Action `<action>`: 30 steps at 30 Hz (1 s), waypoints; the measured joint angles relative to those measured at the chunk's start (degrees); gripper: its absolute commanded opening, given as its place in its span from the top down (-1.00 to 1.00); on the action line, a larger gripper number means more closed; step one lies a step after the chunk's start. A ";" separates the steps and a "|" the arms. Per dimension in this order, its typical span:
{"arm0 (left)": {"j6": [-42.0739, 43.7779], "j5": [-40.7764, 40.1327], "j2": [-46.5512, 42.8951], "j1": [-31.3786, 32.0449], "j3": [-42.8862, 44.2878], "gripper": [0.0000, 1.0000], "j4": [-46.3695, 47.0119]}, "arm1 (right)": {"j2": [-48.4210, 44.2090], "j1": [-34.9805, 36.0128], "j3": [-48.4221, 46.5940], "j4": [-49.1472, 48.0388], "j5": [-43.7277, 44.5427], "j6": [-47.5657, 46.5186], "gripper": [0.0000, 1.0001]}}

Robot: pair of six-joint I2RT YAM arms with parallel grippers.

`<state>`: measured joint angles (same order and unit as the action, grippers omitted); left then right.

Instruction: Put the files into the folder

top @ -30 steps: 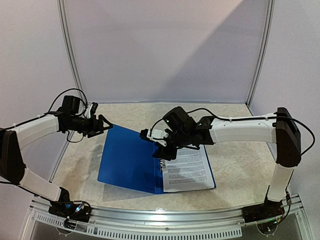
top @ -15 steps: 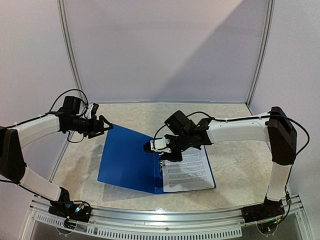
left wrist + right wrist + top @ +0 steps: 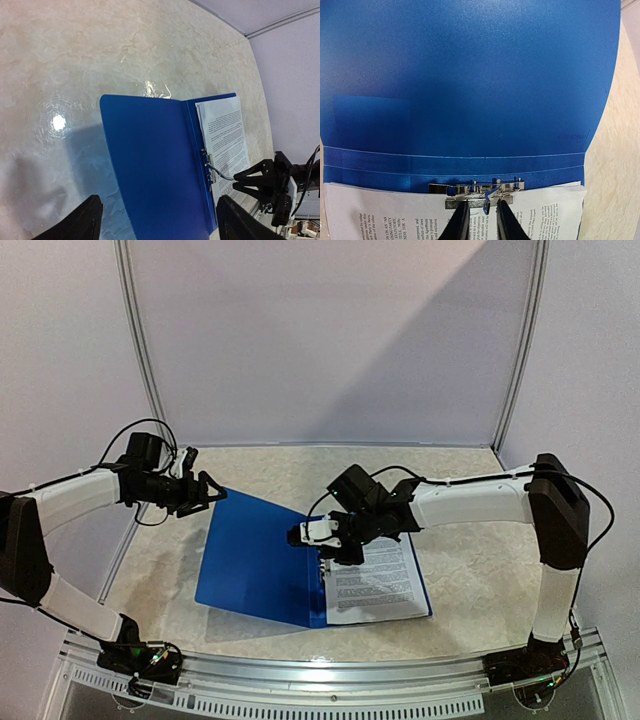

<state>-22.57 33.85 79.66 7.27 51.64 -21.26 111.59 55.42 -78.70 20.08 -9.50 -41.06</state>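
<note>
Blue folder lay open on the counter, files under its metal clip. The right claw straddled the clip narrowly. The left claw gaped wide beside the cover's corner.

beige marbled table top, kinda glossy, with a bright round glare spot on it in the left wrist view. pale lilac wall behind it, and a big diagonal shadow covers its right part. two thin metal posts run up the back corners, the other one on the right; both look slightly bowed. perforated aluminium rail along the near edge.
</note>
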 measured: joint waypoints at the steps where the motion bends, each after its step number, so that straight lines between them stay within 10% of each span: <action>1: 0.00 0.02 0.00 0.00 0.00 -0.61 0.00 | 0.04 0.00 0.00 0.00 0.00 -0.07 0.62; 30: 0.00 0.00 0.15 -0.04 0.00 -0.60 0.00 | 2.49 1.16 0.33 -0.42 2.19 1.64 1.00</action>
<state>-22.57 33.85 79.81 7.22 51.64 -21.26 114.08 56.58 -78.37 19.66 -7.31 -39.42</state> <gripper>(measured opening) 0.802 0.012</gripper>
